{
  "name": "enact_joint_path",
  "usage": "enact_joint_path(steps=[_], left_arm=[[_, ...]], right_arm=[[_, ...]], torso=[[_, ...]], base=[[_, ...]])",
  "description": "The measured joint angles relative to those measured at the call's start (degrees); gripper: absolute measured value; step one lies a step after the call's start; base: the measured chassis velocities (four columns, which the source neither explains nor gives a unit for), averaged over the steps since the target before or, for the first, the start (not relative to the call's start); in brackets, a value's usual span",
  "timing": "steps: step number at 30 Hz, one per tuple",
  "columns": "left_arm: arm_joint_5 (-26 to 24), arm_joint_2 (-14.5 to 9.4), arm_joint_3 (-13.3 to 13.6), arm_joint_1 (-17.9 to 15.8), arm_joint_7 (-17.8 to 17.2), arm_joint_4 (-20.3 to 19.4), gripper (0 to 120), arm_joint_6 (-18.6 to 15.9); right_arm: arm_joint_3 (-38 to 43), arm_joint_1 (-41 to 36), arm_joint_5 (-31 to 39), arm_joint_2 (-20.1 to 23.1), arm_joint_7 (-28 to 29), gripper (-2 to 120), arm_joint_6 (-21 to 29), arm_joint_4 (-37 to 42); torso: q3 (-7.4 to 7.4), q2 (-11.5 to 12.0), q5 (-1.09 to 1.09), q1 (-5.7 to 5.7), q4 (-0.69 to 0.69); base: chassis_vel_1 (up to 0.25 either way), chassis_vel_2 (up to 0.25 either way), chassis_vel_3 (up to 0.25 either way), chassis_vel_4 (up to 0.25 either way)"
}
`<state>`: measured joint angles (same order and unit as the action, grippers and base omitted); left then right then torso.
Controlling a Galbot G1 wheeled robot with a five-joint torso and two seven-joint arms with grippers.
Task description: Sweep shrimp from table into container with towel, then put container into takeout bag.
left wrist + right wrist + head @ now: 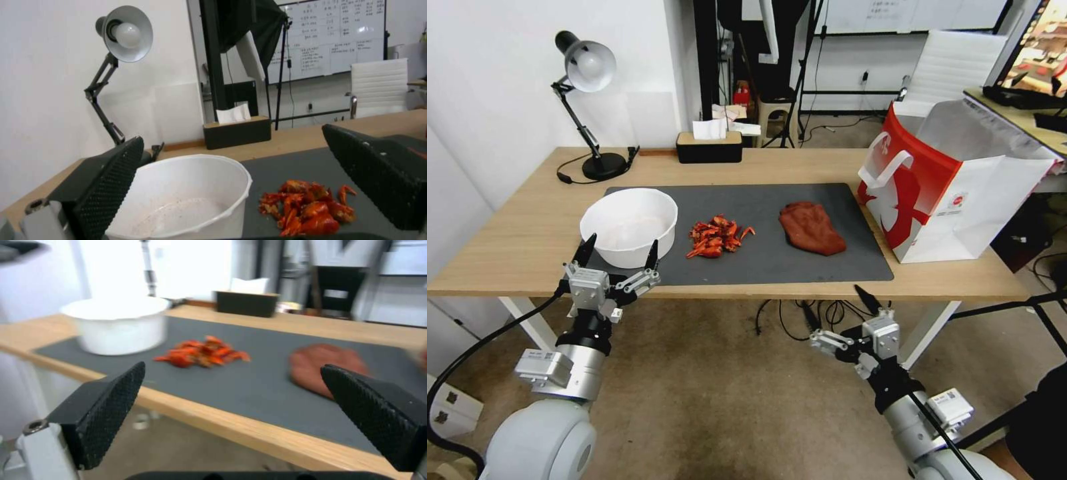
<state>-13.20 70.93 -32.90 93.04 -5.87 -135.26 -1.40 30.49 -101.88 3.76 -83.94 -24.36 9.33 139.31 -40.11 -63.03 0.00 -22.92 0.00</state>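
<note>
My left hand point(618, 252) hangs at the near edge of the table point(520, 233), its two fingers spread wide and holding nothing, one fingertip point(586, 249) in front of the container's near wall and the other point(652, 254) at the left part of its near side. The container point(629, 226) stands upright on the left end of the dark grey mat point(800, 263), a round white bowl with only a faint reddish smear on its floor. In my left wrist view the same bowl point(186, 196) sits between my spread fingers point(106, 186), close in front of them.

The shrimp point(716, 237) lie in a loose heap on the mat just right of the container, apart from it, red-orange and curled. Right of them, with bare mat between, the towel point(812, 227) lies flat, rust-red and lumpy. The takeout bag point(934, 193) stands upright at the table's right end, just beside the mat's right edge, its mouth open and a white handle hanging on its red side.

My right hand point(835, 311) is in front of the table's front edge, out over the floor, fingers spread and holding nothing. From its wrist view I see the towel point(325, 368) and the shrimp point(202, 353) across the mat

Behind, a desk lamp point(586, 100) and a black tissue box point(708, 147) stand along the far edge
</note>
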Motion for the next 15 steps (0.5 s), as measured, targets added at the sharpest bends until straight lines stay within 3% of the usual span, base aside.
enact_joint_path(steps=[5,15], left_arm=[[0.33,0.34,0.18,-0.01,0.33,0.43,100,-0.04],[3.24,1.34,0.92,1.58,1.89,1.24,100,-1.38]], right_arm=[[-0.07,1.28,1.41,1.31,-6.45,100,2.75,2.14],[-0.41,2.87,3.26,1.69,-4.32,100,2.81,2.27]], torso=[[0.0,0.0,-0.01,0.0,-0.01],[0.0,0.0,0.01,0.0,-0.01]], base=[[0.0,0.0,0.0,0.0],[0.0,0.0,0.0,0.0]])
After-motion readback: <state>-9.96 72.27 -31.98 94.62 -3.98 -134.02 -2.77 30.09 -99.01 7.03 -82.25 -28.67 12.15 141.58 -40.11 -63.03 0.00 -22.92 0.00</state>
